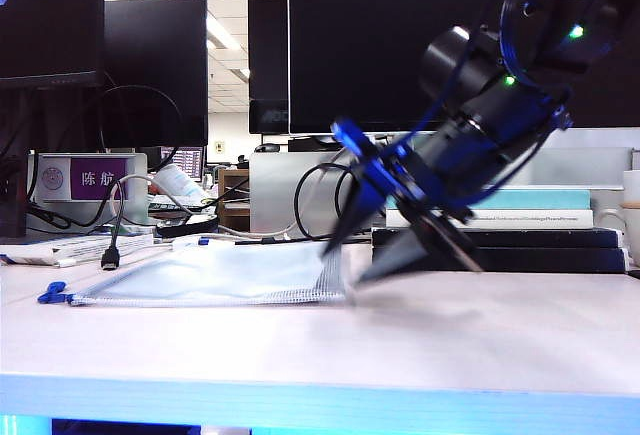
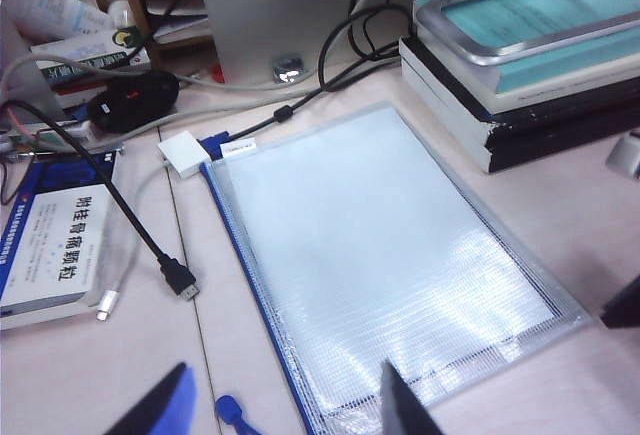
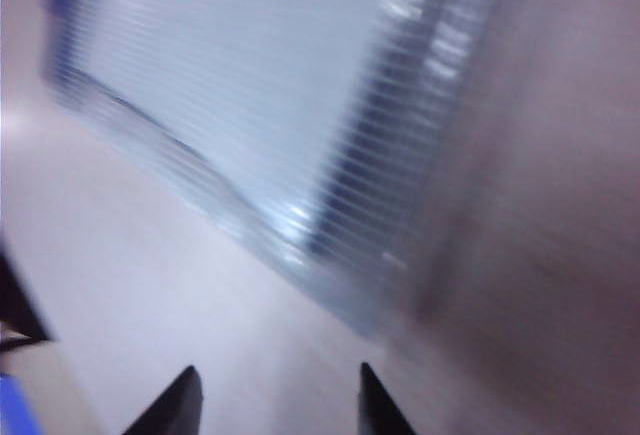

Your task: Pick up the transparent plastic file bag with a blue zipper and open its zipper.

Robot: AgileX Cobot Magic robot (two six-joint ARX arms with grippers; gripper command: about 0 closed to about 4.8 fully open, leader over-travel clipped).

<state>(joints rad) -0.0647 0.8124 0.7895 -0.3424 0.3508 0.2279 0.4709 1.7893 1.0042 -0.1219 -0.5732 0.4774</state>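
Over the bag's right-hand corner, as the exterior view shows it, the right gripper (image 1: pixel 362 260) points steeply down, jaws apart and empty, dark fingertips (image 3: pixel 180 403) hanging just above bare table beside the near corner of the file bag (image 2: pixel 385 255); its wrist view is blurred, so whether it touches the tabletop cannot be told. Left gripper (image 2: pixel 285 403) hovers higher, over the opposite end of the bag, jaws also parted with nothing between them. The bag lies flat on the table (image 1: pixel 400 345), just to the left of the stacked books (image 2: pixel 520 65), with the zipper (image 2: pixel 245 285) running along its blue-edged side and the blue pull tab (image 2: pixel 232 415) just off the corner near the left gripper. Judgement: the step is the pickup. The sheet is thin and floppy, so one finger should slide under the raised corner edge, then pinch firmly before lifting, leaving the zipper side free for the left gripper.
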